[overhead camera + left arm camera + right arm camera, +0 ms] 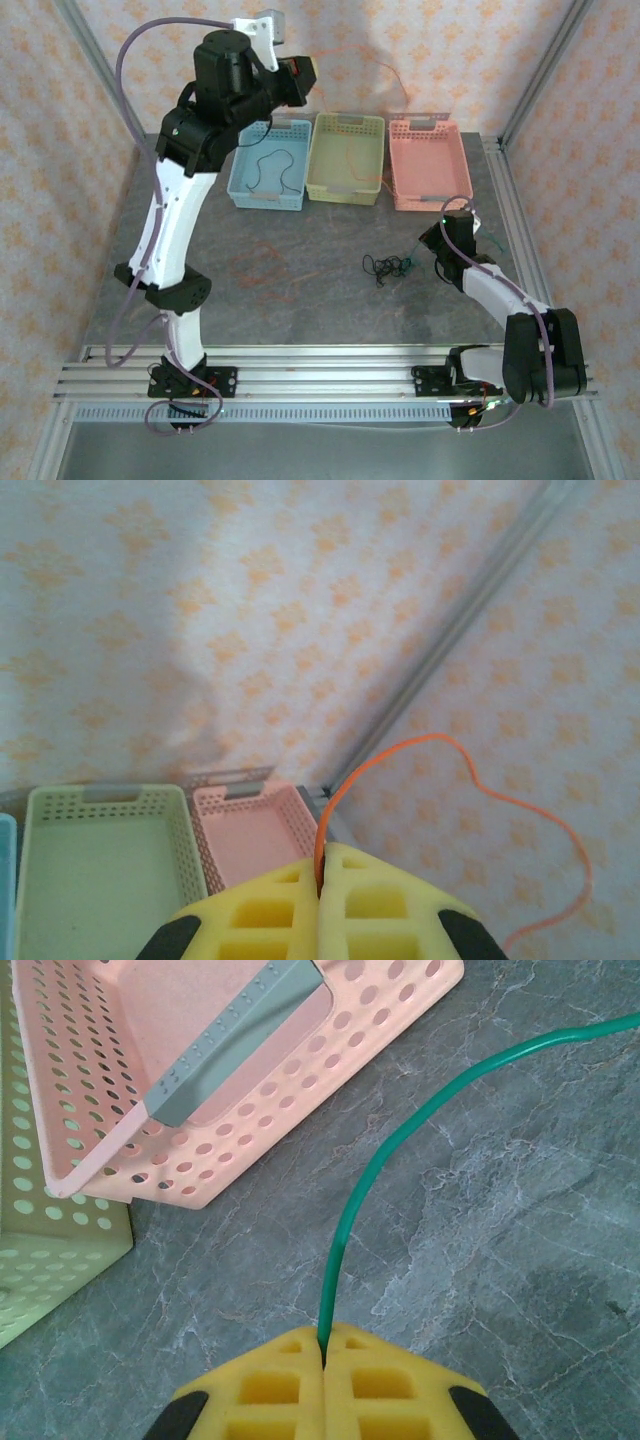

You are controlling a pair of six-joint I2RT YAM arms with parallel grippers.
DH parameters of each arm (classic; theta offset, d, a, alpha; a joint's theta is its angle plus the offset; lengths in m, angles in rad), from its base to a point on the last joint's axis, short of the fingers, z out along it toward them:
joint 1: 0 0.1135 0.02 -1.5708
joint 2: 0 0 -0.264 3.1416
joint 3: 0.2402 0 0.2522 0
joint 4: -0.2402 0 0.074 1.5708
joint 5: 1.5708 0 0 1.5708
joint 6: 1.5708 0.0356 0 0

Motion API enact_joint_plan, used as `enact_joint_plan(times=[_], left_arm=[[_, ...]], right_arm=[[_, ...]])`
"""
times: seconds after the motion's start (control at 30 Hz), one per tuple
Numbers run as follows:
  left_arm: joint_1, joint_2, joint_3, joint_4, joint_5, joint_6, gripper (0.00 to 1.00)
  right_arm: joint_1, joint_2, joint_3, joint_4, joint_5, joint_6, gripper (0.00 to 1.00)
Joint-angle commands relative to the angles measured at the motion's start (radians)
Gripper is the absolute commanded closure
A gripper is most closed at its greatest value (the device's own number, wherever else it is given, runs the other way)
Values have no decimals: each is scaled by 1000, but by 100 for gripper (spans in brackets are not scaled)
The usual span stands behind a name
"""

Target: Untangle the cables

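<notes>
Cables (388, 266) knotted on grey marbled table (300, 290); left fingers (270, 908) pinch orange cable (420, 740), right fingers (275, 1388) pinch green cable (372, 1172); patterned walls (200, 610).

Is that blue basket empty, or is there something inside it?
Not empty. A thin black cable lies in a loose squiggle on the floor of the blue basket.

left arm (175, 220) reared high, left gripper (322, 868) pinching orange cable (430, 738); right arm (490, 285) low, right gripper (323, 1345) pinching green cable (375, 1165).
</notes>
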Motion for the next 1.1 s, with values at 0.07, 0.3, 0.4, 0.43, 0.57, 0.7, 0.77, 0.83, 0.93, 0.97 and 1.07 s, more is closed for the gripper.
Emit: enact_joint_plan(times=[0.07, 0.3, 0.4, 0.43, 0.57, 0.7, 0.77, 0.83, 0.93, 0.97, 1.07], left_arm=[[56, 137, -4, 223, 51, -67, 100], [120, 386, 177, 348, 142, -101, 100], [135, 393, 171, 374, 140, -100, 100], [138, 390, 166, 380, 139, -100, 100], [139, 373, 130, 415, 128, -95, 100], [140, 397, 116, 452, 138, -101, 100], [139, 416, 117, 468, 153, -133, 100], [139, 433, 119, 488, 164, -146, 100], [139, 433, 136, 504, 173, -154, 100], [139, 428, 136, 511, 173, -158, 100], [133, 409, 136, 540, 173, -159, 100]], right_arm=[[-7, 17, 4, 19, -4, -2, 100], [-7, 23, 8, 15, -5, -3, 100], [-7, 29, 11, 14, -8, -3, 100], [-7, 29, 13, 12, -8, -2, 100], [-5, 28, 14, 8, -2, -2, 100], [-5, 34, 16, 7, -3, -2, 100], [-5, 36, 17, 6, -3, -2, 100], [-5, 40, 19, 7, -5, -2, 100], [-6, 48, 23, 4, -10, -3, 100], [-5, 49, 24, 5, -11, -4, 100], [-4, 50, 25, 4, -11, -3, 100]])
